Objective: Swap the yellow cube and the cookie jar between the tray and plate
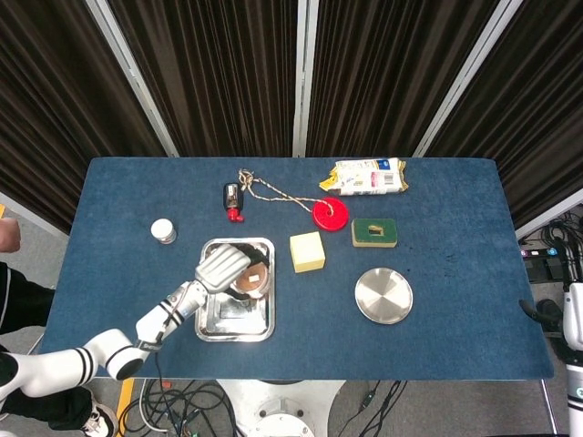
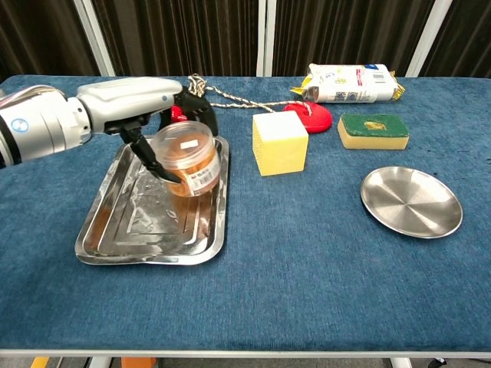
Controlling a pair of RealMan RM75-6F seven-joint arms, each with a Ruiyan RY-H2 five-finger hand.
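In the lower left of the chest view, the metal tray (image 2: 115, 230) is seen lying on the blue table (image 2: 291, 291). Just above its far right part, the cookie jar (image 2: 188, 157) is held tilted and lifted off the tray floor, gripped by the left hand (image 2: 146, 103), whose fingers (image 2: 153, 157) are wrapped around the jar's sides from the left. In the head view the same hand (image 1: 221, 266) is seen covering part of the jar (image 1: 252, 280).

At the right of centre, the round metal plate (image 2: 411, 201) is seen bare, well apart from the tray. Between tray and plate, slightly farther back, the yellow cube (image 2: 279, 142) stands on the table, on neither of them.

Beyond the cube a red disc (image 2: 311, 115) with a rope (image 2: 230, 98) is placed, with a green-topped sponge (image 2: 373, 130) to its right and a snack packet (image 2: 353, 83) at the far edge. A small white-lidded pot (image 1: 163, 230) is seen at the left of the head view.

Of the right hand (image 1: 572, 323), only a part is shown at the right edge of the head view; its state cannot be told.
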